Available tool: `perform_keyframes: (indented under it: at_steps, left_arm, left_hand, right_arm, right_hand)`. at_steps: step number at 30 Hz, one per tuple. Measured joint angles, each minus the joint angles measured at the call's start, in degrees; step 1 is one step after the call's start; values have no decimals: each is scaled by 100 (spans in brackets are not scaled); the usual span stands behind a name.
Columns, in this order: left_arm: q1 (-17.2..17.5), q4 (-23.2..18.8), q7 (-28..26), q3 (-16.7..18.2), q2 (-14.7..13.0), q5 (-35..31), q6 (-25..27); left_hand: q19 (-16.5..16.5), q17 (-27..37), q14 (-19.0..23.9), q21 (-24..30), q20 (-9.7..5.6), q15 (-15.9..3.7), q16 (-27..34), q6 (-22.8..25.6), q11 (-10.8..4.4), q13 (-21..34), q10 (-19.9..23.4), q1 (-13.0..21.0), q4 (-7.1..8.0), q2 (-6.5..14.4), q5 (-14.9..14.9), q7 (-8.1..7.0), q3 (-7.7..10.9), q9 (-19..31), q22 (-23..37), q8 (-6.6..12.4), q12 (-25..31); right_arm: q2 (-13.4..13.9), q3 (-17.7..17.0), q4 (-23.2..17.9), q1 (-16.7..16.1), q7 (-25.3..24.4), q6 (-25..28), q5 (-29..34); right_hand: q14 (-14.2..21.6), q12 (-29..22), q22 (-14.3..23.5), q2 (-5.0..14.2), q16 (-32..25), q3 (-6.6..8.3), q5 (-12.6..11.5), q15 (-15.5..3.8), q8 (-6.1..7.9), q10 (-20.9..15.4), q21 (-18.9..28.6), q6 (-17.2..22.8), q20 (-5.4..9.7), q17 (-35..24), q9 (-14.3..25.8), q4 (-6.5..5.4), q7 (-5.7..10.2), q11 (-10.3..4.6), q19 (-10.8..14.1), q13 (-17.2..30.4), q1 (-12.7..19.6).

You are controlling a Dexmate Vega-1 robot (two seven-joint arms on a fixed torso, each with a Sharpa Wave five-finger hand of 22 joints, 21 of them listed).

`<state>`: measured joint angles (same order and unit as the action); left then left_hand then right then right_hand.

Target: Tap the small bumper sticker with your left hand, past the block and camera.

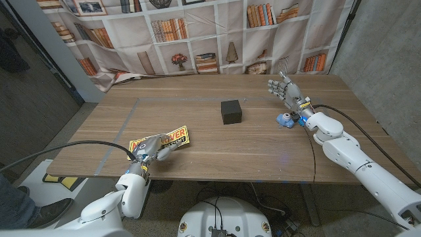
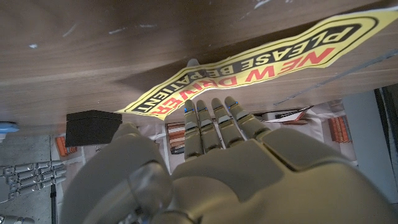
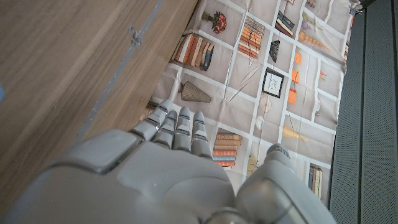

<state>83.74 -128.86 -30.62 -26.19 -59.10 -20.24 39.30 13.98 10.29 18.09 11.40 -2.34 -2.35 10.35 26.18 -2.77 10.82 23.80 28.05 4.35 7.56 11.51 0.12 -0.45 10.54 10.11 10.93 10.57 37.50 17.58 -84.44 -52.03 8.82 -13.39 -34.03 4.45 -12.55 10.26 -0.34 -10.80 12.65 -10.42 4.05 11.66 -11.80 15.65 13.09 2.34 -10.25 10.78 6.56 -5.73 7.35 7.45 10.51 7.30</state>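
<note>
A yellow bumper sticker (image 1: 166,139) with black and red lettering lies bent and partly raised off the table near its front left. My left hand (image 1: 151,150) is over the sticker's near end, fingers stretched out toward it; whether they touch it I cannot tell. In the left wrist view the same sticker (image 2: 261,65) lies just beyond my fingertips (image 2: 214,106). A black block (image 1: 231,111) stands mid-table, also seen as the block (image 2: 93,127). A small blue camera (image 1: 286,120) sits at the right, beside my right wrist. My right hand (image 1: 283,87) is raised, fingers spread, holding nothing.
A tape line (image 1: 125,122) runs across the left part of the wooden table (image 1: 197,164). A bookshelf-print backdrop (image 1: 217,33) hangs behind the far edge. A cable (image 1: 72,148) trails from my left arm.
</note>
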Motion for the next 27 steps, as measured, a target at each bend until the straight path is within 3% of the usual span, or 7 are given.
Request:
perform_keyframes:
  at_steps: [27]
  left_arm:
    - [-215, 323, 153, -184, 119, 321, -258]
  left_hand:
    - [-196, -5, -206, -46, 91, 0, -1, 0, -8, 0, -200, -1, 25, 0, 0, 1, -25, -4, -8, -1, -18]
  right_arm:
    - [83, -6, -220, -111, -211, 209, 51]
  right_hand:
    - [29, 0, 0, 0, 0, 0, 0, 13, 0, 0, 0, 32, -20, 0, 0, 0, 32, 0, 19, 0, 0]
